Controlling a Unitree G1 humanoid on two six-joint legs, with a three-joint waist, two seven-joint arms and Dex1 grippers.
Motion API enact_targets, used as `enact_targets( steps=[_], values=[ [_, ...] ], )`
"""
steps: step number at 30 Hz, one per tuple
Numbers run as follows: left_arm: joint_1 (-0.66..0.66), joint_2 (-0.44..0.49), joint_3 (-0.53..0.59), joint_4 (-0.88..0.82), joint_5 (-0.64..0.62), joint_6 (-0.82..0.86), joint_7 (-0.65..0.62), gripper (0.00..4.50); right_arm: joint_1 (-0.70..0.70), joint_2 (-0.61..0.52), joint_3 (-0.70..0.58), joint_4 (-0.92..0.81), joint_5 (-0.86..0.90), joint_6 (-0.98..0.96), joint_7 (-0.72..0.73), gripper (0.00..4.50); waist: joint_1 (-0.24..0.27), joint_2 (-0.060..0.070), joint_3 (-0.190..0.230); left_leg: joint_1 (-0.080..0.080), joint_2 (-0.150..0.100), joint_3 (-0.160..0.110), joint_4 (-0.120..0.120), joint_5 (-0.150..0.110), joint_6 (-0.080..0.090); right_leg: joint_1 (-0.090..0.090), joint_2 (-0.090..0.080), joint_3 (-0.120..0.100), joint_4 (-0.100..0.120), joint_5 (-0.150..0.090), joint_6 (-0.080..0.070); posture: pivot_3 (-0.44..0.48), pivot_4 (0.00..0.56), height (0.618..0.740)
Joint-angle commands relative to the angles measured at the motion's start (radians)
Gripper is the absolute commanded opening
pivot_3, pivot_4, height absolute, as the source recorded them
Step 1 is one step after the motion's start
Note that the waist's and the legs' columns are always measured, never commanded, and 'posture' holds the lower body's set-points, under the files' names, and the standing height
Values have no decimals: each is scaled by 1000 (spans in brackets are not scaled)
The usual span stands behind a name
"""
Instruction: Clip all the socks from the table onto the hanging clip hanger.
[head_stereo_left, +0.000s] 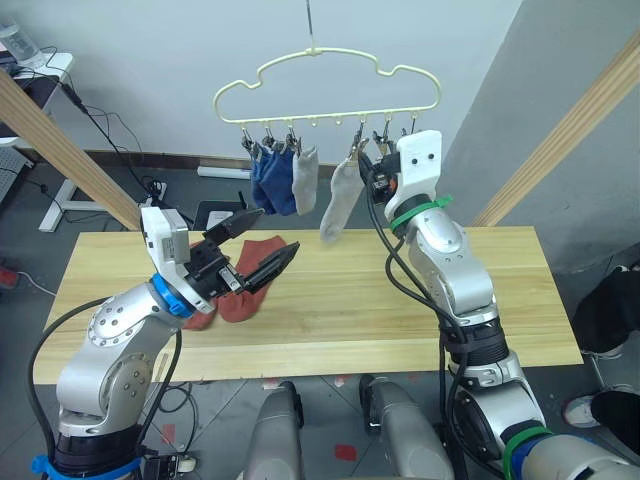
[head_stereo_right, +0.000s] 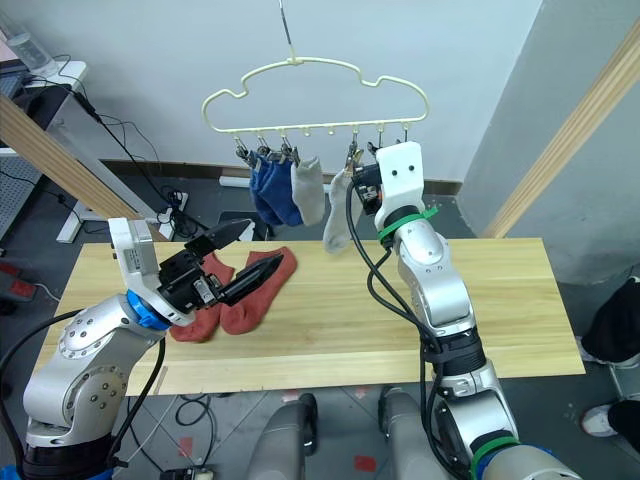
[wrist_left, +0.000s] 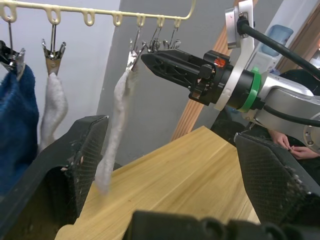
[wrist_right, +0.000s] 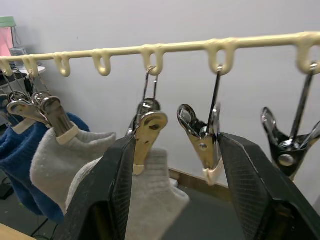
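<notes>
Silver-grey metal arms with rounded joint housings. Black cables along each arm. White camera block at each wrist. Blue ring at the left wrist, green ring at the right wrist, green band lower on the right arm. Left gripper (head_stereo_left: 258, 245) and right gripper (wrist_left: 150, 58) with black, ribbed fingers.

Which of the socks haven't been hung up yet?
The two rust-red socks. They lie flat on the wooden table under the open left gripper, while the blue pair and both grey socks hang from the yellow hanger.
</notes>
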Motion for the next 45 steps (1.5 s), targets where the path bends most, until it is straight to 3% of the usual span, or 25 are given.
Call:
enact_targets(
  steps=[1, 15, 19, 45],
  values=[
    [7, -4, -2, -33, -3, -22, -1, 4500, -31, 5, -25, -2, -12, -34, -16, 2704, 0, 0, 0, 0, 0, 0, 0, 0, 0, 0, 0, 0, 0, 0, 0, 30, 323, 740],
    [5, -7, -11, -33, 3, -22, 5, 4500, -62, 20, -46, 51, -13, -44, -33, 2704, 1, 0, 0, 0, 0, 0, 0, 0, 0, 0, 0, 0, 0, 0, 0, 32, 325, 740],
    [5, -7, -15, -35, 8, -23, 5, 4500, -68, 29, -51, 65, -5, -42, -35, 1802, 1, 0, 0, 0, 0, 0, 0, 0, 0, 0, 0, 0, 0, 0, 0, 33, 325, 740],
    [-2, -11, -50, -51, 34, -22, 32, 4500, -112, 62, -58, 85, -1, -39, -45, 1802, 1, 0, 0, 0, 0, 0, 0, 0, 0, 0, 0, 0, 0, 0, 0, 35, 326, 740]
  ],
)
